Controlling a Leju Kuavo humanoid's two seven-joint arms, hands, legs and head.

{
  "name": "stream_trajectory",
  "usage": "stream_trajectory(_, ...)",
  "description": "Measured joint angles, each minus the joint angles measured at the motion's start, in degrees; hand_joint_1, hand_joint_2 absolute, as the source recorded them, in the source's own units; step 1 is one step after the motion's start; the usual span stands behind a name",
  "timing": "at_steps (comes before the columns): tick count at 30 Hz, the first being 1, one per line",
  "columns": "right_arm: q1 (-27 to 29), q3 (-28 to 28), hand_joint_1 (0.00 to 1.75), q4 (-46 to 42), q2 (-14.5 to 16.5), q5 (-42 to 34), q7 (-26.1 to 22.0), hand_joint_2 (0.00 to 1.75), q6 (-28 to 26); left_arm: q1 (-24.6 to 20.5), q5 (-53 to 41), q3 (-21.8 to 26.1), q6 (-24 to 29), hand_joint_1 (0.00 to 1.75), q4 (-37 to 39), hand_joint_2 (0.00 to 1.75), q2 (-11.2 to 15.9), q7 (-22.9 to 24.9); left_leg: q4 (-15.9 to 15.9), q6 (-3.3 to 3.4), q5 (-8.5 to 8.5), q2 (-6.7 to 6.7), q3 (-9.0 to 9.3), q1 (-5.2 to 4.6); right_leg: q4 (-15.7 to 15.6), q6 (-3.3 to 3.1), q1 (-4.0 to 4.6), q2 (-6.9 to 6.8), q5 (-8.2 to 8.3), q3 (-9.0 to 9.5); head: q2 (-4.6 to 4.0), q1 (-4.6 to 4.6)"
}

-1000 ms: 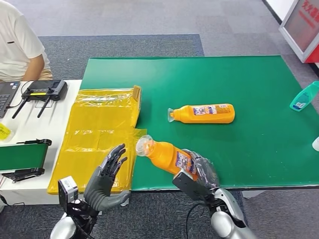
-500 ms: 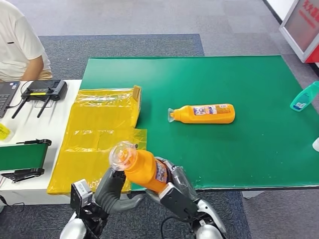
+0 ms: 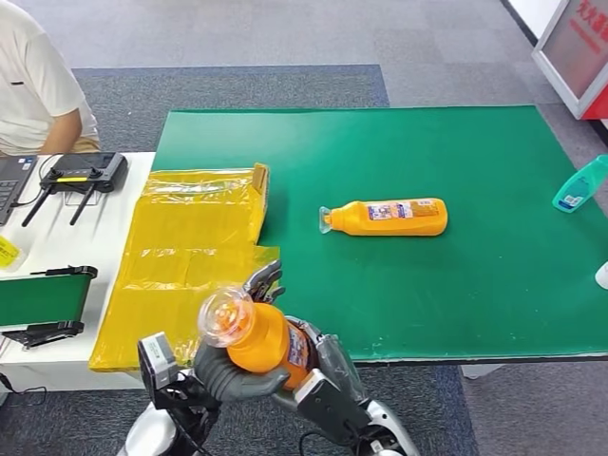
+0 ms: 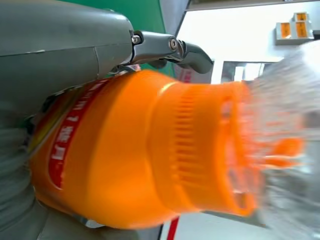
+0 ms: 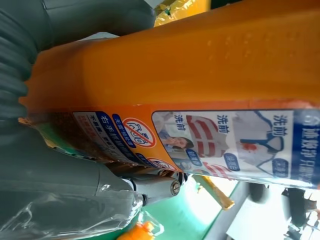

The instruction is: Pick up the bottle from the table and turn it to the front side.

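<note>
Gripping one smooth orange plastic bottle (image 3: pixel 261 337) with both hands: your left hand (image 3: pixel 229 366) wraps near its clear cap, your right hand (image 3: pixel 326 366) clasps the labelled body.

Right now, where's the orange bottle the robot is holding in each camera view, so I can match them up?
Head view: the held orange bottle is low, left of centre, clear cap toward the camera, gripped by the left robot hand and the right robot hand.
Left wrist view: it spans the picture, cap to the right.
Right wrist view: its labelled body crosses the frame.
Shared landmark: the green table mat.
</note>
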Motion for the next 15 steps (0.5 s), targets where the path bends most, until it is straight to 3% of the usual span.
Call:
stream_trajectory(4,0.2,0.2,1.75,1.9,0.0,-1.3,-0.1,1.75,-0.3,-1.1,2.4,-0.9,-0.4,0.02,-0.4,1.75,0.1,1.2,0.0,0.0,0.0,0.0,0.0,0.0,0.0,0.0,-0.01,0.0,0.0,0.01,0.0,0.01)
stream_trajectory(8,0.6,0.7,1.75,3.1,0.0,-1.9,-0.2,1.75,-0.7,-1.6,3.7,-2.2,-0.7,0.58,-0.3,1.75,0.1,2.1,0.0,0.01,-0.01,0.0,-0.01,0.0,0.0,0.01,-0.01,0.0,-0.01,0.01,0.0,0.01)
stream_trajectory(9,0.6,0.8,1.75,3.2,0.0,-2.1,-0.3,1.75,-0.8,-1.7,3.8,-2.5,-0.8,0.51,-0.2,1.75,0.2,2.1,0.0,0.01,-0.01,0.0,-0.01,0.0,0.0,0.02,-0.01,0.0,-0.01,0.01,0.0,0.0)
stream_trajectory(12,0.7,0.9,1.75,3.2,-0.1,-2.3,-0.5,1.75,-1.4,-2.1,3.8,-3.2,-0.9,0.04,0.2,1.75,0.5,2.3,0.0,0.01,-0.02,0.0,-0.01,0.0,0.0,0.02,-0.01,0.0,-0.02,0.01,0.0,0.0)
stream_trajectory(15,0.8,0.9,1.75,3.0,-0.1,-2.2,-0.6,1.75,-1.6,-2.3,3.8,-3.7,-0.9,0.0,0.4,1.75,0.7,2.4,0.0,0.01,-0.02,0.0,-0.01,0.0,0.0,0.02,-0.01,0.0,-0.02,0.01,0.0,-0.01)
